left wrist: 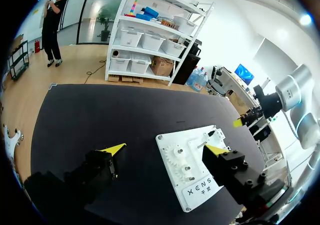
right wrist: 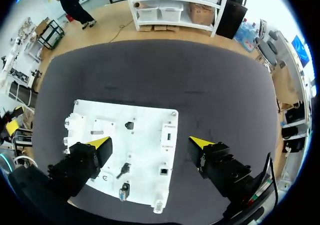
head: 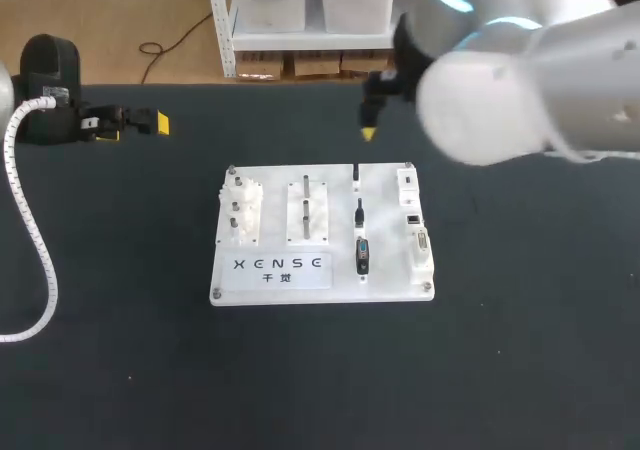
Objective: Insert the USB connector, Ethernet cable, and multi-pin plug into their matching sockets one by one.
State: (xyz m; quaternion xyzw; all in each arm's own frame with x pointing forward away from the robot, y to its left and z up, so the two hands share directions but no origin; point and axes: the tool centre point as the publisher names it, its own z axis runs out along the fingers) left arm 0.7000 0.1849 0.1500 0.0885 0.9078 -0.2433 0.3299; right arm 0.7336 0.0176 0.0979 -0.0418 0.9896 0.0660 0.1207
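White board [head: 275, 288] lies flat on the black table [head: 520, 370], about mid-table. Right of the board's centre, three connectors stand in holders in one line. A small black USB connector [head: 356, 173] is at the far edge. The black end of the Ethernet cable [head: 359, 212] is in the middle. The blue-bodied multi-pin plug [head: 362, 256] is nearest the robot. Just beside them, along the board's right edge, sit the sockets [head: 412, 218], one per row, all unfilled. The left part of the board carries white gears [head: 240, 210], and next to them is a white block with two pins [head: 307, 208]. Right gripper [right wrist: 150, 143] hangs raised above the board, touching nothing. Its fingers are spread wide with nothing held, and in its wrist view the connectors and sockets show below the gap between the yellow tips. Left gripper [left wrist: 164, 149] sits well apart from the board, over the table's far left, pointing across toward it. Its fingers are likewise wide apart and empty. In the left wrist view the board lies ahead of that gripper, and the right gripper shows beyond the board's far corner. A white ribbed hose [head: 35, 240] runs from the left arm down the table's left side in the head view.
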